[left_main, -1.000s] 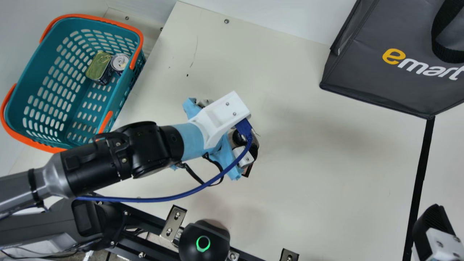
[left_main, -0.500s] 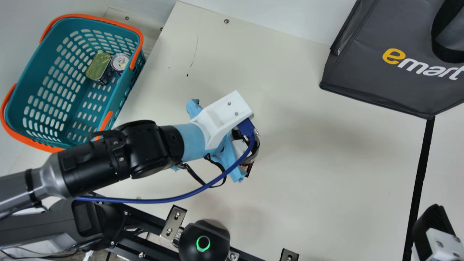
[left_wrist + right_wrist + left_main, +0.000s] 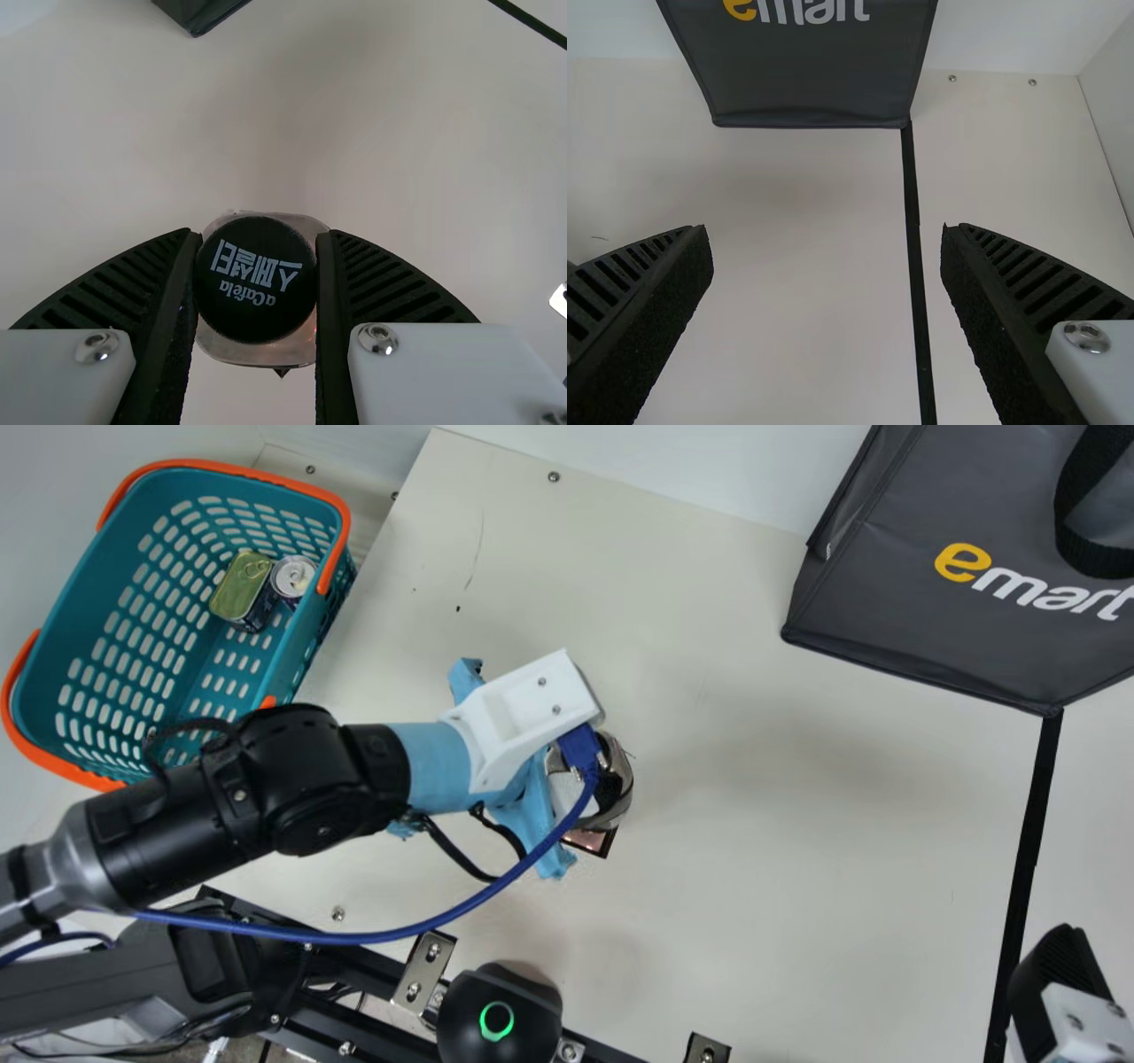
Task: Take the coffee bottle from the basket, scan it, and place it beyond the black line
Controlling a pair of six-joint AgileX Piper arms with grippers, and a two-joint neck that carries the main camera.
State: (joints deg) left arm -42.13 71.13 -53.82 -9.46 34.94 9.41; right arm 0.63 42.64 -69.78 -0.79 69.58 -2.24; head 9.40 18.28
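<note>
While the right pincer gapes wide, left pincer clamped on coffee bottle, black cap between fingers

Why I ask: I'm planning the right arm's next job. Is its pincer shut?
No, the right pincer has its two fingers wide apart, with the black line showing between them.

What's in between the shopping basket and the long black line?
The left hand is there, with the coffee bottle between its fingers. The main view shows it, over the table.
</note>
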